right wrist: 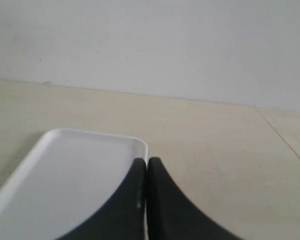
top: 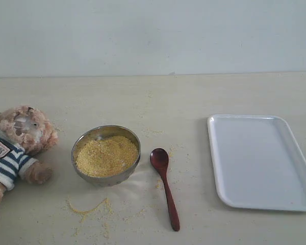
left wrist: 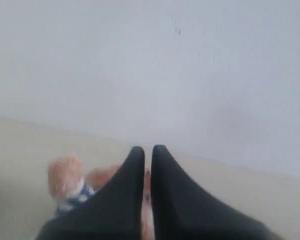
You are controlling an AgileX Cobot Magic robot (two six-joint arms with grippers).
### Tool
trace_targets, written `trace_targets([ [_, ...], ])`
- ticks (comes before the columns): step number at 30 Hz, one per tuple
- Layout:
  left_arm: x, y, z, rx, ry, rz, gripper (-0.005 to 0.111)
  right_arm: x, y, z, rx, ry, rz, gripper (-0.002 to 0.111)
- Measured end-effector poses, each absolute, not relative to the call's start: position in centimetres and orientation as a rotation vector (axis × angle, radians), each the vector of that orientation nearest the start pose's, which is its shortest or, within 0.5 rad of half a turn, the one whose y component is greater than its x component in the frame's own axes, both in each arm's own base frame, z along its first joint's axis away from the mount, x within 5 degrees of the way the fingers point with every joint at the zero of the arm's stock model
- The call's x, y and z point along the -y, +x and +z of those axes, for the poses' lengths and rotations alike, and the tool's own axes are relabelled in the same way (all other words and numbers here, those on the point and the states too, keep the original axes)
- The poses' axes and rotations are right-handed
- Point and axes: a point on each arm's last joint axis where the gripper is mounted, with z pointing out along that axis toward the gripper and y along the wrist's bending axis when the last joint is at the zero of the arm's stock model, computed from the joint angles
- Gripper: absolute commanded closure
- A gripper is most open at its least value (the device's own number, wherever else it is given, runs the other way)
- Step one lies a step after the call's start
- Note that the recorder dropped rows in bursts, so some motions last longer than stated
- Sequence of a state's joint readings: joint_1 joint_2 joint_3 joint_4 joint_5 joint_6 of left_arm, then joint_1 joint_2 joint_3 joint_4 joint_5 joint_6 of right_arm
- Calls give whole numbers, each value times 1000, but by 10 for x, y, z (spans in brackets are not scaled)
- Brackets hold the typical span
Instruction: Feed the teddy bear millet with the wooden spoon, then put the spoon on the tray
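The teddy bear lies at the left edge of the table in its striped shirt. The millet fills a steel bowl near the middle. Just right of the bowl lies the wooden spoon, its bowl end toward the back. The white tray sits empty on the right. Neither arm shows in the exterior view. My left gripper is shut, empty, with the blurred teddy bear beyond it. My right gripper is shut, empty, over a corner of the tray.
Stray millet grains are scattered on the table in front of the bowl and around the spoon. A pale wall rises behind the table's back edge.
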State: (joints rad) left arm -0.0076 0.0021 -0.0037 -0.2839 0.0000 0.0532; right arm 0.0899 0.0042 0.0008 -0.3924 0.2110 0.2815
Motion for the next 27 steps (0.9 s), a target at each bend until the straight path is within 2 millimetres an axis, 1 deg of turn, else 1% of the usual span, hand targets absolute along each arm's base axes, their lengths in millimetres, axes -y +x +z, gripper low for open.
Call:
trace_targets([
  [2, -3, 54, 225, -1351, -181, -176, 102, 2, 56, 195, -1681, -102, -77, 109],
  [6, -12, 42, 255, -993, -246, -167, 102, 2, 56, 195, -1681, -102, -77, 109],
  [7, -13, 39, 262, -954, -252, -160, 102, 2, 56, 195, -1681, -102, -77, 109],
  [8, -14, 37, 269, -931, -258, -150, 102, 2, 56, 195, -1681, -102, -77, 109],
  [9, -15, 36, 281, -942, -248, -116, 102, 2, 56, 195, -1681, -102, -77, 109],
  [11, -15, 44, 295, -1052, -227, -52, 102, 2, 56, 195, -1681, -102, -77, 109],
  [12, -15, 54, 304, -1141, -231, -38, 102, 2, 56, 195, -1681, -102, -77, 109],
  [13, -14, 64, 307, -1226, -214, -18, 102, 2, 56, 195, -1681, -102, -77, 109],
  [14, -14, 74, 313, -1289, -231, -34, 102, 2, 56, 195, -1681, -102, -77, 109],
  [15, -13, 93, 314, -1400, -268, -69, 102, 2, 56, 195, -1681, -102, -77, 109],
  [16, -13, 106, 319, -1453, -288, -89, 102, 2, 56, 195, -1681, -102, -77, 109],
  [17, -11, 124, 322, -1524, -299, -106, 102, 2, 56, 195, -1681, -102, -77, 109],
  [19, -8, 158, 326, -1641, -275, -110, 102, 2, 56, 195, -1681, -102, -77, 109],
  [21, -5, 188, 331, -1717, -157, -47, 102, 2, 56, 195, -1681, -102, -77, 109],
  [23, -4, 209, 333, -1755, -27, 64, 102, 2, 56, 195, -1681, -102, -77, 109],
  [25, -8, 221, 333, -1775, 100, 229, 102, 2, 56, 195, -1681, -102, -77, 109],
  [26, -12, 225, 331, -1788, 122, 311, 102, 2, 56, 195, -1681, -102, -77, 109],
  [27, -17, 226, 330, -1802, 96, 375, 102, 2, 56, 195, -1681, -102, -77, 109],
])
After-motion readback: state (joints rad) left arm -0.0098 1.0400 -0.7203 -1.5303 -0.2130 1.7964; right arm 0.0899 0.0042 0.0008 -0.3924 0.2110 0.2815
